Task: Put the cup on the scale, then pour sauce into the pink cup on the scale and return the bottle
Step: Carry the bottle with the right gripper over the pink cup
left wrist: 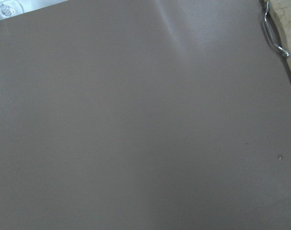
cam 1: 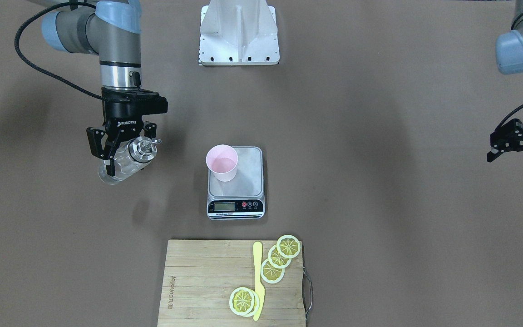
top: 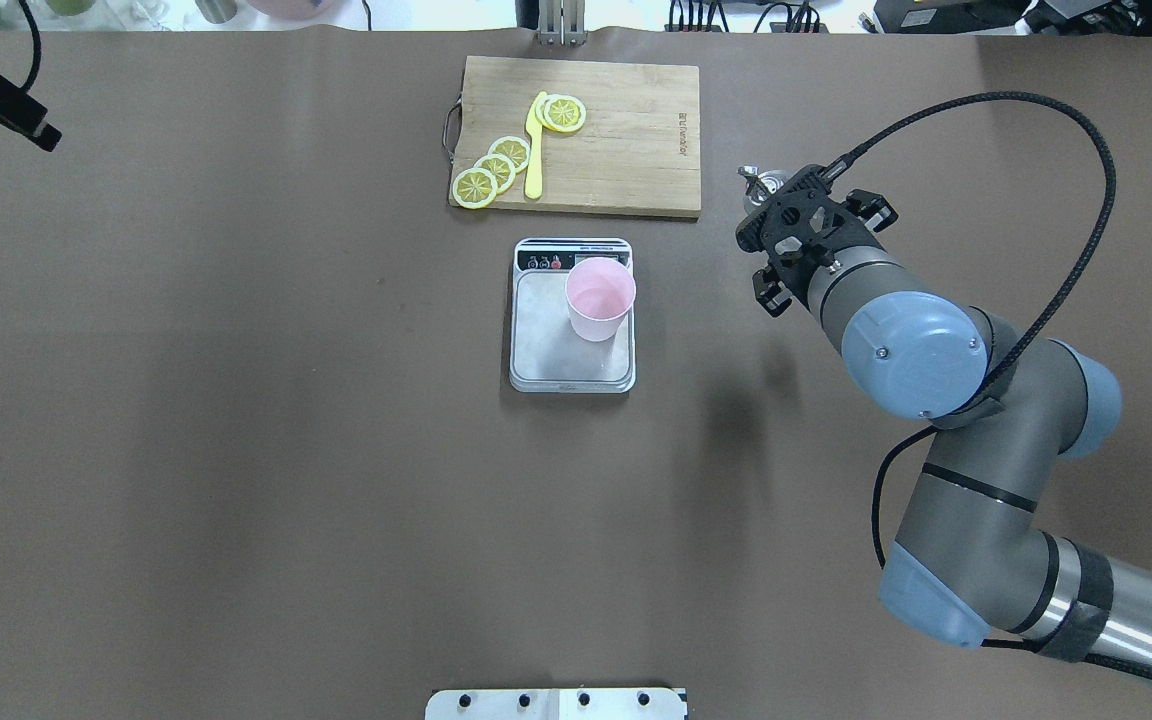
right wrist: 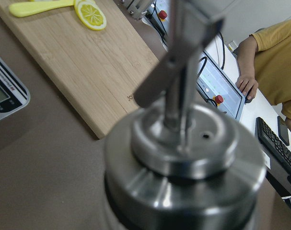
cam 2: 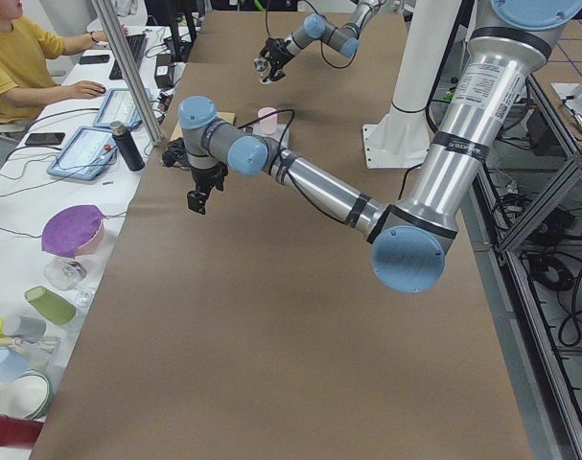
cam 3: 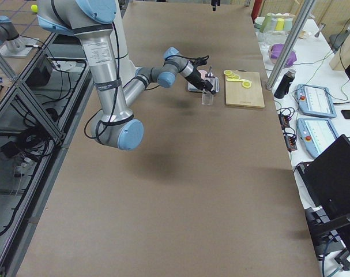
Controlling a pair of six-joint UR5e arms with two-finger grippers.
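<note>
1. Bottom centre of the front view: a wooden board [cam 1: 207, 281] carrying lemon slices [cam 1: 279, 259] and a yellow knife [cam 1: 258, 277]. None of these belongs to the task.
2. Centre of the frame: the scale [cam 1: 248, 181], with its display strip facing the board. The cup [cam 1: 222, 162] stands upright on the left part of the plate with its mouth open. Its contents cannot be read, and neither can the display.
3. Left of centre, well apart from the scale: the right gripper [cam 1: 127, 152]. Its jaws are clamped on the body of the bottle [cam 1: 125, 165], and the silver cap shows between the fingers. The sauce is clear and its level cannot be judged. The bottle is held well clear of the table [cam 1: 379, 227].
4. Right edge of the frame: the left gripper [cam 1: 515, 161]. Its jaws are apart and hold nothing, and it is moving far from the scale.
5. Top centre: the white base [cam 1: 239, 36].
6. Step in hand, as a judgement: the cup is already placed, the bottle is grasped, and no pour is evident. This is probably the carry toward the cup.
7. The next move calls for bringing the spout over the cup's rim. The bottle must then tilt slowly without nudging the light cup off the plate.
</note>
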